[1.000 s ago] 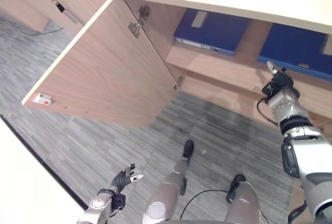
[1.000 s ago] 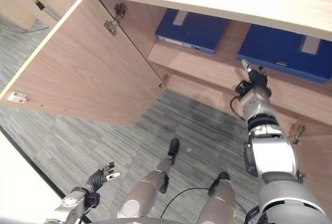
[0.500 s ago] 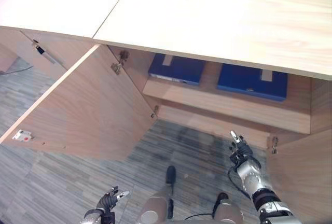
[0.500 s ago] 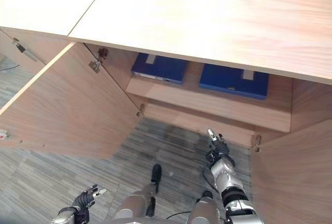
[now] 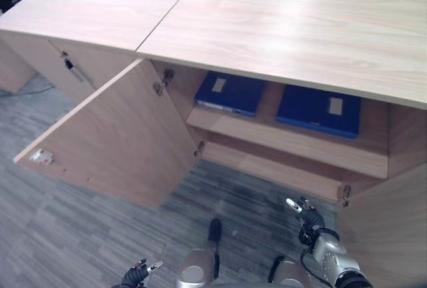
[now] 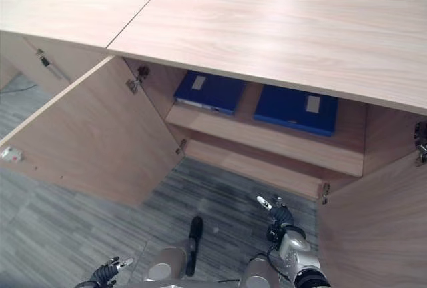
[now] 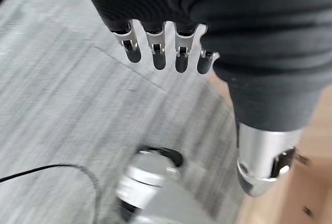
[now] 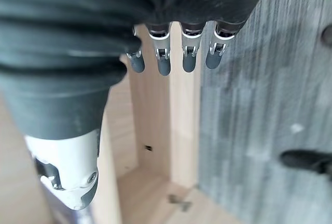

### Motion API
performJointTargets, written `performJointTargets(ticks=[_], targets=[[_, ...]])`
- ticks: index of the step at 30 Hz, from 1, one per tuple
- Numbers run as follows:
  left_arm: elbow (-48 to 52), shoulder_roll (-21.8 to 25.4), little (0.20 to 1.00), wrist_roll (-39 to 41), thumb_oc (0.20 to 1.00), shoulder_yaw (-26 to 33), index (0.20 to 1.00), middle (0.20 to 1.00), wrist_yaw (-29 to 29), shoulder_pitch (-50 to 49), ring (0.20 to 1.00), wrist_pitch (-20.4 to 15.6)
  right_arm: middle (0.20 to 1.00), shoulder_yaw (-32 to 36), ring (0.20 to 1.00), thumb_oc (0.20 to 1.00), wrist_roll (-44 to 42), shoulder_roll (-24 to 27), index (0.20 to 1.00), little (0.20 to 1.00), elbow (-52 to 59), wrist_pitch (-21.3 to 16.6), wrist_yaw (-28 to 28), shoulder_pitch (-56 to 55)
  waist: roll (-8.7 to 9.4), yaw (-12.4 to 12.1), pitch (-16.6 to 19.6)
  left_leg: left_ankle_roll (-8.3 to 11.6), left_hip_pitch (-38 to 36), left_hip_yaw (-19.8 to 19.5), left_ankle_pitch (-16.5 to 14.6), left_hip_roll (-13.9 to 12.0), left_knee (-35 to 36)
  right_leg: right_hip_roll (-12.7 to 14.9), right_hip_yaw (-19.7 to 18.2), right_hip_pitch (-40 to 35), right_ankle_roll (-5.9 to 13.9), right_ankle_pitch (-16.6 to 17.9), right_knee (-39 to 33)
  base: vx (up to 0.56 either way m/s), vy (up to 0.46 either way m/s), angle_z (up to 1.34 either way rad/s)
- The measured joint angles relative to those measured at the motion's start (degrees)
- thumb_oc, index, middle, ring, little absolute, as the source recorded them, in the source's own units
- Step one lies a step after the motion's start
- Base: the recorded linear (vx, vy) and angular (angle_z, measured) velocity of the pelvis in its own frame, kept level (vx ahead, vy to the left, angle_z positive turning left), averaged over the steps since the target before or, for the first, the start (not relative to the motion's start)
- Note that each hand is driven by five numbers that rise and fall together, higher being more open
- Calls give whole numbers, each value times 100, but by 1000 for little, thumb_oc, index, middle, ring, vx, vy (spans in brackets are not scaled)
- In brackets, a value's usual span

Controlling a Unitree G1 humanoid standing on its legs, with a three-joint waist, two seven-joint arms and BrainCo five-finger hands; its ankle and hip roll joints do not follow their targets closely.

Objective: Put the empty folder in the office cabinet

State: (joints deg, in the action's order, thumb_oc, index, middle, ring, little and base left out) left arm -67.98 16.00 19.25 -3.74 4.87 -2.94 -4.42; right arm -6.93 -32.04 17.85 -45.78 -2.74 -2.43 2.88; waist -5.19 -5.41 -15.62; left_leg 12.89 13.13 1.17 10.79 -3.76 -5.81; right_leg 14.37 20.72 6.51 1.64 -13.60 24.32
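Left eye view: the office cabinet (image 5: 280, 31) stands with its left door (image 5: 113, 141) swung wide; two blue folders lie flat on its upper shelf (image 5: 287, 143), the left folder (image 5: 230, 93) near the hinge side, the right folder (image 5: 319, 109) just beside it, apart; the right robot hand (image 5: 303, 212) hangs low over the grey carpet (image 5: 80, 235), fingers straight, grasping nothing; the left robot hand (image 5: 137, 273) shows at the bottom edge, fingers loose.

Right eye view: same scene; the right door (image 6: 373, 228) is open too.

Left wrist view: fingers (image 7: 155, 47) relaxed over carpet, empty.

Right wrist view: fingers (image 8: 189, 53) released, cabinet wood beyond.
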Motion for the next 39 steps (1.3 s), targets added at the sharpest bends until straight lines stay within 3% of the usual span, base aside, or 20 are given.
performJointTargets(ticks=[1,4,6,7,8,13,18,21,25,26,27,28,29,30,31,32,33,34,36,39], targets=[[-4,-30,1000,-2,1000,3,1000,1000,7,-45,1000,38,1000,-22,1000,1000,21,15,1000,1000,9,54,7,-25,49,-112,0,-468,-54,278,-418,-68,-451,40,101,-56,-74,96,-124,102,-26,-2],[-67,-25,1000,-73,1000,52,1000,1000,3,-234,1000,67,1000,-59,1000,1000,251,11,1000,1000,10,83,61,-51,164,-55,41,-472,-530,460,-990,-191,-817,-8,218,-422,43,341,-703,73,-28,0],[-62,-50,1000,-242,1000,117,1000,1000,14,-420,1000,64,1000,-69,1000,1000,628,93,1000,1000,-382,64,90,-184,56,33,498,-572,-1217,435,-1074,-306,172,-247,325,-548,274,498,-1135,75,-44,41],[-44,-14,1000,-300,1000,120,1000,1000,-3,-336,1000,56,1000,-113,1000,1000,742,104,1000,1000,-632,87,86,-163,118,9,608,-732,-1332,450,-969,-249,566,-214,359,-519,346,541,-1175,74,-43,28],[-34,-10,1000,-425,1000,150,1000,1000,-18,-342,1000,34,1000,-177,1000,1000,1016,78,1000,1000,-831,86,126,-190,163,-18,698,-772,-1456,461,-836,-234,782,-235,414,-632,521,699,-1396,19,-24,22],[-25,-26,1000,-515,1000,99,1000,1000,-117,-341,1000,25,1000,-266,1000,1000,1373,-106,1000,1000,-1279,94,154,-282,304,-9,1109,-884,-1553,452,-698,-73,987,-225,463,-935,685,1094,-2065,16,-9,5],[77,-90,1000,-729,1000,-116,1000,1000,-181,-339,1000,-6,1000,-257,1000,1000,1544,-88,1000,1000,-1576,116,251,-398,101,7,1372,-880,-1631,316,-697,-37,1065,-304,508,-1209,677,1389,-2401,67,58,15],[228,-225,1000,-733,1000,-299,1000,1000,-188,-346,1000,-4,1000,-185,1000,1000,1544,-26,1000,1000,-1747,214,250,-472,-22,1,1427,-873,-1711,162,-708,24,1091,-256,674,-1392,693,1379,-2387,62,134,30],[332,-250,1000,-733,1000,-323,1000,1000,-181,-339,1000,5,1000,-89,1000,1000,1536,11,1000,1000,-1922,225,251,-389,148,-89,1353,-880,-1764,-21,-737,233,1094,10,867,-1473,758,1228,-2060,19,170,31],[331,-252,1000,-730,1000,-284,1000,1000,-167,-305,1000,12,1000,71,1000,1000,1532,-47,1000,1000,-1964,226,251,-377,234,-135,1301,-1021,-1758,-38,-886,386,1023,207,1019,-1460,860,1191,-1851,14,224,81],[296,-363,1000,-727,1000,-350,1000,1000,-154,-134,1000,34,1000,208,1000,1000,1530,82,1000,1000,-2133,248,237,-471,156,-86,1180,-1490,-1662,-49,-1148,600,524,634,1168,-1278,988,1066,-581,-12,60,113],[360,-308,1000,-721,1000,-344,1000,1000,-169,-105,1000,-5,1000,177,1000,1000,1527,65,1000,1000,-2261,348,246,-454,188,-187,1170,-1542,-1798,-171,-1087,661,664,1017,882,-813,987,1208,610,-32,13,142],[332,-49,1000,-714,1000,-328,1000,1000,-197,43,1000,-42,1000,69,1000,1000,1515,-183,1000,1000,-2161,330,254,-347,341,-222,1140,-1536,-1729,-414,-992,720,733,833,-103,-248,1116,951,1118,-5,-34,123],[274,203,1000,-696,1000,-299,1000,1000,-225,135,1000,-19,1000,24,1000,1000,1512,-360,1000,1000,-2169,311,257,-192,580,-150,1046,-1534,-1707,-622,-865,744,794,418,-651,-39,1061,720,920,25,-78,105],[224,320,1000,-662,1000,-263,1000,1000,-284,110,1000,9,1000,-2,1000,1000,1494,-414,1000,1000,-2184,294,247,-57,678,-150,996,-1547,-1676,-787,-742,754,894,-121,-1106,103,871,506,308,49,-91,83],[9,245,1000,-655,1000,-169,1000,1000,-322,107,1000,-1,1000,-45,1000,1000,1484,-414,1000,1000,-2191,286,243,43,588,-120,938,-1456,-1636,-894,-749,633,906,-675,-1591,97,646,372,-375,44,-94,65],[-180,221,1000,-649,1000,-64,1000,1000,-325,179,1000,0,1000,-48,1000,1000,1462,-429,1000,1000,-2184,272,239,16,516,-26,922,-1377,-1638,-1085,-699,576,969,-1023,-1808,-82,643,422,-1087,69,-72,89],[-194,202,1000,-622,1000,-64,1000,1000,-319,182,1000,18,1000,-17,1000,1000,1456,-448,1000,1000,-2181,268,252,-61,538,38,931,-1328,-1650,-1181,-682,601,1074,-1034,-1497,-243,550,567,-1578,70,-67,118],[-66,93,1000,-607,1000,-67,1000,1000,-300,101,1000,-5,1000,31,1000,1000,1350,-424,1000,1000,-2263,328,247,-362,555,-54,999,-1374,-1815,-1294,-730,714,1142,-821,-1082,-548,329,1196,-1807,48,-54,88],[-41,-8,1000,-606,1000,-73,1000,1000,-309,-227,1000,9,1000,87,1000,1000,1294,-384,1000,1000,-2284,291,247,-412,389,-110,1185,-1298,-1843,-1422,-785,648,1102,-892,-849,-806,245,1297,-2163,31,-49,37]])
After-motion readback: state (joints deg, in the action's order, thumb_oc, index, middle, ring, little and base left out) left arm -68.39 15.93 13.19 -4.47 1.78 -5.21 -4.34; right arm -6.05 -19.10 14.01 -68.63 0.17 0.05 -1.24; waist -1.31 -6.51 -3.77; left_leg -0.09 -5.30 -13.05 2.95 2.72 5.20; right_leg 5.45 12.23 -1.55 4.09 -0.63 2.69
